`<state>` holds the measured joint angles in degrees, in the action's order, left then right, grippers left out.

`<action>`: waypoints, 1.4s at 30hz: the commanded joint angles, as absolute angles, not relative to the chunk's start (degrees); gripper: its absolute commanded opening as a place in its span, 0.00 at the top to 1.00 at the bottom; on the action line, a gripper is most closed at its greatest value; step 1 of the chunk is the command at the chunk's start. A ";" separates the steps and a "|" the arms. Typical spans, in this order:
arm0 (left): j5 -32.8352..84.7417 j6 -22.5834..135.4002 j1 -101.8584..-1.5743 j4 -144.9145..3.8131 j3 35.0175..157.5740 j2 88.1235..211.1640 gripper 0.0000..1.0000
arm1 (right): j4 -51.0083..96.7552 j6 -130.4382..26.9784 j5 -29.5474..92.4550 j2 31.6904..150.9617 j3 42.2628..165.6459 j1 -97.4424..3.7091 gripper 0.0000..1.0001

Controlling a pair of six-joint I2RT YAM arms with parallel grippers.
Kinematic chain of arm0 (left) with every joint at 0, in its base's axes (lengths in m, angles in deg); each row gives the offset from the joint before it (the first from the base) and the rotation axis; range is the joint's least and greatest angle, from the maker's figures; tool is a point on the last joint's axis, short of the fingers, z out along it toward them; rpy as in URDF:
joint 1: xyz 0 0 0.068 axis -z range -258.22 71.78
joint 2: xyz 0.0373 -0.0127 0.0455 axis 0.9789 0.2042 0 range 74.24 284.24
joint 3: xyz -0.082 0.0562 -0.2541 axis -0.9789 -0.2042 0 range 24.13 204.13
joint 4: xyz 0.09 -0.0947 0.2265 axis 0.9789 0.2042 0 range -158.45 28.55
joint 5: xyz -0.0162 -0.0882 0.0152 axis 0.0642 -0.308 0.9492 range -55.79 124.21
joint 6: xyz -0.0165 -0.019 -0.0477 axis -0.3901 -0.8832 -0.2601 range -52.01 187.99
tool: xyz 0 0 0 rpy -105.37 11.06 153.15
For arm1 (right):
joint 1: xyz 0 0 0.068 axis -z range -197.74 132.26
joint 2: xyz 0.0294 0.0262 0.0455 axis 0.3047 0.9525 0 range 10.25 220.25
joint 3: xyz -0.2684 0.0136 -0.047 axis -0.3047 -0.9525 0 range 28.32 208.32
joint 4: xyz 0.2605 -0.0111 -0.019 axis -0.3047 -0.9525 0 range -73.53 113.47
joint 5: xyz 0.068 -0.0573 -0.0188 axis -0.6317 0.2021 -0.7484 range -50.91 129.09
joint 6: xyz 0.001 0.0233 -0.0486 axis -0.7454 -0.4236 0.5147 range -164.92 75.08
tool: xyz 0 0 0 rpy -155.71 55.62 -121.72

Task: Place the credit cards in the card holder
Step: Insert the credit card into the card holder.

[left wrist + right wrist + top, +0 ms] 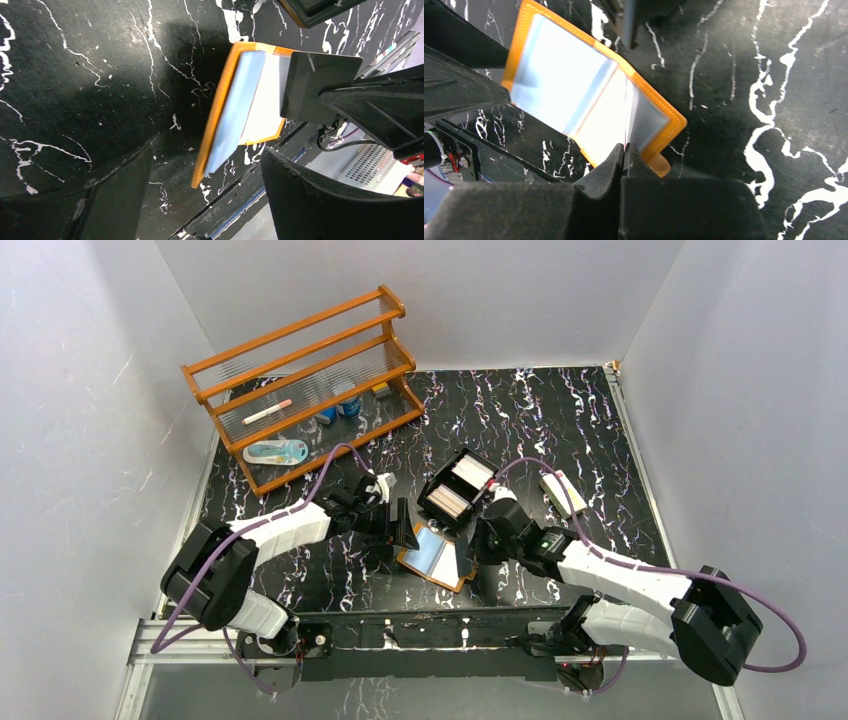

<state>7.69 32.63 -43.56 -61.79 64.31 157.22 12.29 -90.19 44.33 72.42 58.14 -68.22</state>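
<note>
The orange-tan card holder [430, 552] lies open on the black marbled table between my two grippers, its clear sleeves facing up. My right gripper [478, 540] is shut on a thin dark credit card [625, 110]. The card stands edge-on over the holder's right half [664, 112]. In the left wrist view the dark card [267, 95] stands over the holder's white part. My left gripper [400, 530] is open and empty at the holder's left edge [215, 120]. More credit cards [472, 472] stand in stacks behind the holder.
The card stacks sit in a black two-compartment tray [428, 488] just behind the holder. A cream oblong box [563, 493] lies to the right. A wooden rack [310, 390] with small items stands at the back left. The table's near rail [430, 625] runs close below the holder.
</note>
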 commanded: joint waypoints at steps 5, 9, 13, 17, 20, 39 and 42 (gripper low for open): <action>5.62 32.81 -42.04 -63.32 64.42 158.74 0.22 | 18.19 -87.55 36.62 68.48 54.16 -62.87 1.00; 4.43 31.65 -41.83 -66.42 64.10 158.22 0.27 | 19.60 -87.92 35.12 68.59 53.57 -61.95 1.00; 4.45 31.74 -41.82 -66.42 63.62 159.35 0.46 | 20.62 -89.01 34.06 68.48 52.62 -61.38 1.00; 4.71 30.38 -41.42 -66.62 62.11 158.19 0.74 | 23.21 -91.64 32.50 67.03 50.84 -61.30 1.00; 5.94 27.46 -40.86 -66.71 60.18 155.61 0.88 | 25.64 -95.92 30.82 66.44 49.91 -61.36 1.00; 19.72 9.72 -34.20 -77.17 46.13 142.84 1.00 | 40.96 -108.75 32.96 65.18 41.96 -63.45 1.00; 19.80 8.65 -33.73 -78.77 45.29 142.73 1.00 | 42.12 -109.72 34.43 64.67 40.57 -64.10 1.00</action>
<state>17.42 10.97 -34.45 -76.06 46.78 144.04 37.21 -107.81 32.13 65.75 41.55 -63.19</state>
